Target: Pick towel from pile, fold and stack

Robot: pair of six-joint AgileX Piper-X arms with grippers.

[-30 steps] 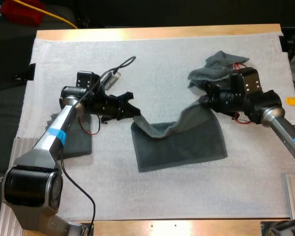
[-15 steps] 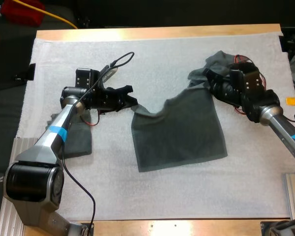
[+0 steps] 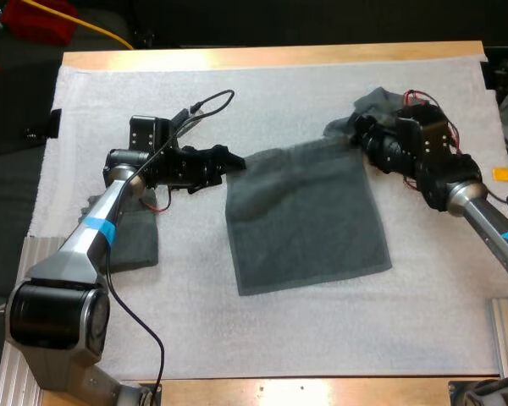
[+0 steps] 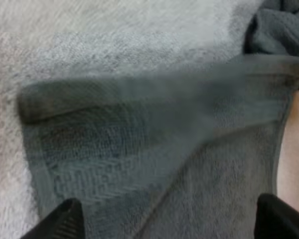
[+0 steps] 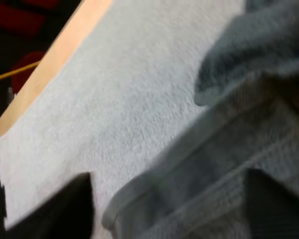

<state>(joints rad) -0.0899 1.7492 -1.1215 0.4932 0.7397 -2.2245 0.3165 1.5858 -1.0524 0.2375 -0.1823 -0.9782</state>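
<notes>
The dark grey-green towel (image 3: 309, 220) lies flat on the white mat (image 3: 237, 338), its far edge running between the left gripper (image 3: 230, 161) and right gripper (image 3: 364, 145). Each claw stands spread at its own far corner.

Folded towel (image 3: 140, 244) half hidden under left arm (image 3: 93, 233).

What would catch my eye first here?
A dark grey-green towel lies spread flat in the middle of the white mat, with the left claw and right claw at its two far corners. A crumpled towel sits just behind the right claw.
</notes>
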